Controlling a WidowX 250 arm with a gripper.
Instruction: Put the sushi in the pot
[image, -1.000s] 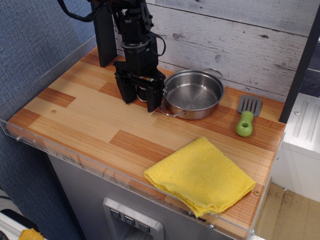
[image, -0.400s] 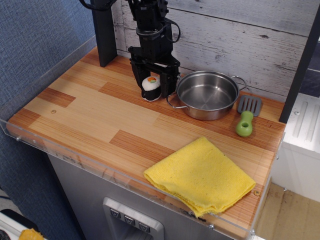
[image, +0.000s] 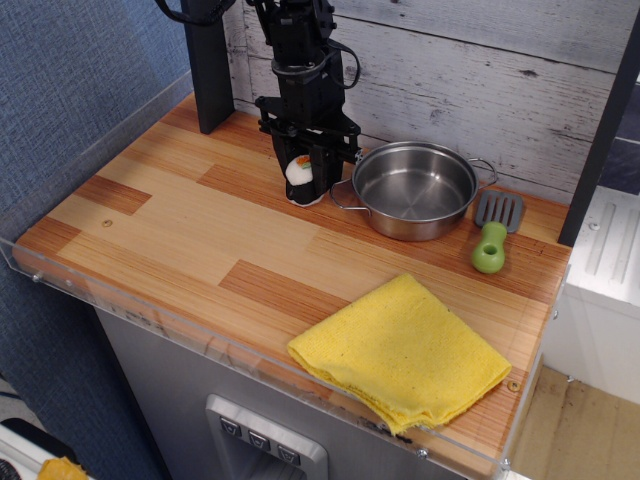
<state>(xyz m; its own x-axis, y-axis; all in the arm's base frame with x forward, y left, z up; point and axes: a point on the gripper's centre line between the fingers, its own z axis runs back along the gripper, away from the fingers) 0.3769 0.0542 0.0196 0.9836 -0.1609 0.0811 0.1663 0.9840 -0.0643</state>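
While beside pot (image: 414, 189) | end effector (image: 305, 175) grips sushi (image: 301, 172)

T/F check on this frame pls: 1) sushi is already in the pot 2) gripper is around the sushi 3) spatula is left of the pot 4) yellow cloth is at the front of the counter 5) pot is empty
1) False. The sushi is outside the pot, just off its left handle.
2) True. The gripper has its fingers on either side of the sushi, low over the wooden counter.
3) False. The green-handled spatula lies to the pot's right in this view.
4) True. The yellow cloth sits near the front edge, on the right.
5) True. Only bare steel shows inside the pot.
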